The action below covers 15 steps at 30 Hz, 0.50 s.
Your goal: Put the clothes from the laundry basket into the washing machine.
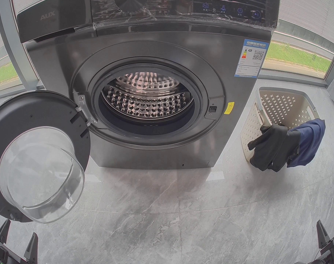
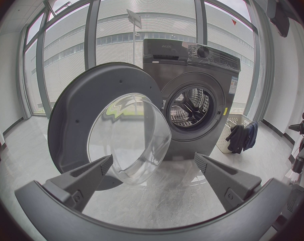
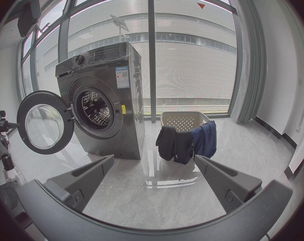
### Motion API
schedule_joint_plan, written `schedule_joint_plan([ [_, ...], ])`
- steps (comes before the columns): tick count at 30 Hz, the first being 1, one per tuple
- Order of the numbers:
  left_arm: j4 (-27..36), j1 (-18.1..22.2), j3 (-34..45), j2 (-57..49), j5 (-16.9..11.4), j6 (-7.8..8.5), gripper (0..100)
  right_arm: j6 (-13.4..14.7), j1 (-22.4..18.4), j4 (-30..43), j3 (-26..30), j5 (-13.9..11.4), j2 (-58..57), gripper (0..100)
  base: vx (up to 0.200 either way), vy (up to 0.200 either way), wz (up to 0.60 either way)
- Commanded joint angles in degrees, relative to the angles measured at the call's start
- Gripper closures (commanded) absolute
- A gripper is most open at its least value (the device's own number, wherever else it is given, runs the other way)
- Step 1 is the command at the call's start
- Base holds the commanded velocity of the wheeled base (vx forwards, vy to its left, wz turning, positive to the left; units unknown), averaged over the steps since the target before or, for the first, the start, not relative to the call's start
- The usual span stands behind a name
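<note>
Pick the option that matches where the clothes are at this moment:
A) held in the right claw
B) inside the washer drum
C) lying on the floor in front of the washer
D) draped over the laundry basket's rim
D: the black garment and the blue garment both hang over the near rim of the laundry basket, which stands beside the washing machine.

Grey washing machine (image 1: 148, 48), cream laundry basket (image 1: 280, 105)
Basket wall pierced with crosses; black garment (image 1: 271, 147) and navy garment (image 1: 308, 142); grey marbled floor (image 1: 181, 209)
</note>
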State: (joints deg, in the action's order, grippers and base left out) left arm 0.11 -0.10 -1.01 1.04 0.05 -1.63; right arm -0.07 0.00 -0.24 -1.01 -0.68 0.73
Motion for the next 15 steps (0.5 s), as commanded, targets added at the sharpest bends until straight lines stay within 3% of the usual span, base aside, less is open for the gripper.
schedule_joint_plan([
  [1, 0.07, 0.01, 0.84, -0.68, 0.04, 0.05, 0, -0.01, 0.00, -0.02, 1.01, -0.11, -0.20, 0, 0.000, 0.000, 0.00],
  [15, -0.02, 0.01, 0.84, -0.68, 0.04, -0.12, 0, -0.01, 0.00, -0.02, 1.01, -0.02, -0.20, 0, 0.000, -0.171, 0.00],
])
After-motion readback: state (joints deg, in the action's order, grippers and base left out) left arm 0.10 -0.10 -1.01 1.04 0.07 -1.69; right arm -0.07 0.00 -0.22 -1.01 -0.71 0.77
